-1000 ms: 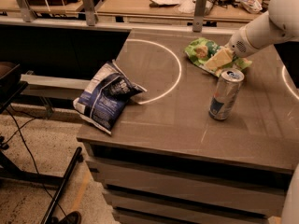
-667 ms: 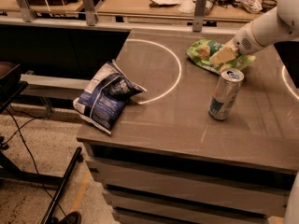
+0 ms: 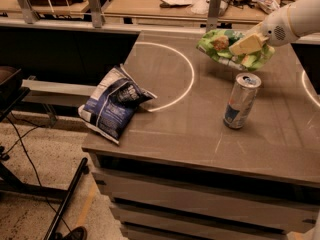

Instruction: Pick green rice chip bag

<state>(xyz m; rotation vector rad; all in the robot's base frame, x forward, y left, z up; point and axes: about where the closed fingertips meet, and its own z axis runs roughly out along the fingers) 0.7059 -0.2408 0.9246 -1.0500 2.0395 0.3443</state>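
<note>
The green rice chip bag [image 3: 219, 52] is bright green with a round tan picture. It hangs tilted just above the far right part of the table [image 3: 180, 134]. My gripper [image 3: 247, 44] comes in from the upper right on a white arm [image 3: 295, 20]. Its tan fingers are shut on the bag's right half and cover part of it.
A silver and blue drink can [image 3: 241, 101] stands upright just in front of the held bag. A larger dark blue-and-white chip bag [image 3: 114, 104] lies at the table's left edge, partly overhanging. A white circle is drawn on the tabletop. Cluttered benches stand behind.
My gripper has risen and moved a little back with the green bag in it, so the bag has come off the tabletop. The can and the blue bag have not moved.
</note>
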